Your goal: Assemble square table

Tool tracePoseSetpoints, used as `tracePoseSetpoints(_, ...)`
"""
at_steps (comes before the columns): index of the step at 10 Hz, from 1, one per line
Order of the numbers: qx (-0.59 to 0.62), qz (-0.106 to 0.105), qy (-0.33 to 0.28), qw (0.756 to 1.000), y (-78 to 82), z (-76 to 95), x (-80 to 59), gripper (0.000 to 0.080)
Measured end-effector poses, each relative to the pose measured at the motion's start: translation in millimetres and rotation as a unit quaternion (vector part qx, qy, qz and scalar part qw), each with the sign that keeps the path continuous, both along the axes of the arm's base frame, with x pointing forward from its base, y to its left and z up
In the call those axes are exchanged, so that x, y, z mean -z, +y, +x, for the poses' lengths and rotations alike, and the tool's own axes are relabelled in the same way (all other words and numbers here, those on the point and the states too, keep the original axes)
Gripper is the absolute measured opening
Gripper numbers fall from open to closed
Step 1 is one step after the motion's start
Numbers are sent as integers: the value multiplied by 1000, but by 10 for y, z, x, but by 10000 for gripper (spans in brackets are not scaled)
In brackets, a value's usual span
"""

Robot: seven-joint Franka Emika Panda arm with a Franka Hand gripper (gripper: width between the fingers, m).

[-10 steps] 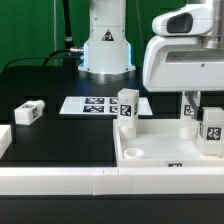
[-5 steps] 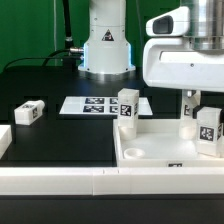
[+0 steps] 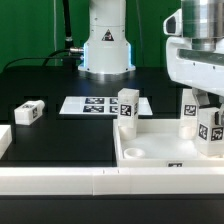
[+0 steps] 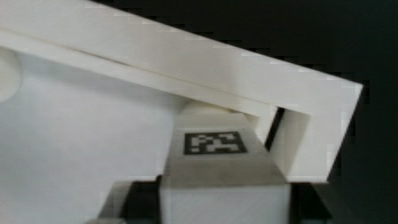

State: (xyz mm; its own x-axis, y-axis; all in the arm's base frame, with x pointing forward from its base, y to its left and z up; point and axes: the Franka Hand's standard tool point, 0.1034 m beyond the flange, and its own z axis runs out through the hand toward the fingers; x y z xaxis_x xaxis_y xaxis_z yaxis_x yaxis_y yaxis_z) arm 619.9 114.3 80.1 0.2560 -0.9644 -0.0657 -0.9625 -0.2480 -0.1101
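Note:
The square table's white top (image 3: 150,156) lies at the exterior view's right, rim up. One tagged white leg (image 3: 127,108) stands at its far left corner. My gripper (image 3: 207,112) hangs over the top's right side, shut on another upright leg (image 3: 210,132) whose lower end is inside the rim. In the wrist view that leg (image 4: 221,160) shows its tag between my dark fingers (image 4: 164,196), with the top's raised rim (image 4: 196,75) behind it. A further white tagged block (image 3: 188,110) seems to stand just behind the held leg. A loose leg (image 3: 28,112) lies on the black table at the left.
The marker board (image 3: 92,104) lies flat behind the table top. Long white rails (image 3: 70,182) run along the front edge, and a white piece (image 3: 4,140) sits at the far left. The robot's base (image 3: 105,45) stands at the back.
My hand's body appears to have turned. The held leg stays in nearly the same spot in the table top.

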Motion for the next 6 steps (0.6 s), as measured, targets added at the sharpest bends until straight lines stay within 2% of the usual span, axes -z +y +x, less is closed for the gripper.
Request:
tracePoseSetpoints(3, -18, -1, -2, 1000, -1, 0, 0, 287)
tracePoseSetpoints(4, -66, -6, -6, 998, -15, 5, -7, 378)
tracePoseSetpoints(5, -119, -11, -11, 993, -18, 6, -8, 567)
tracePoseSetpoints(6, -133, -12, -12, 991, -14, 4, -5, 567)
